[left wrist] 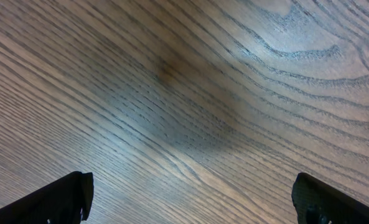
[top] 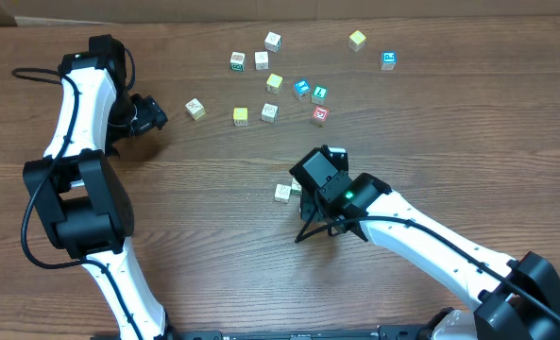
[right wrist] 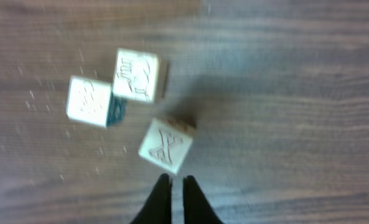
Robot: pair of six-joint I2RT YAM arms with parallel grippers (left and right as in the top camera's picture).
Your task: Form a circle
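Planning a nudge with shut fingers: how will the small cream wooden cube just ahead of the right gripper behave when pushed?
The small cream wooden cube looks rigid and light; resting on a flat face, it should slide, not roll. It sits cornerwise to the shut right gripper, so an off-centre push may spin it.

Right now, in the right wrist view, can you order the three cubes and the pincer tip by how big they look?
1 to 3, tied: X-marked cube, blue-sided cube, top cube; they look alike.
4: right pincer, its shut tips slimmer, though cropped and nearest the camera, so unsure.
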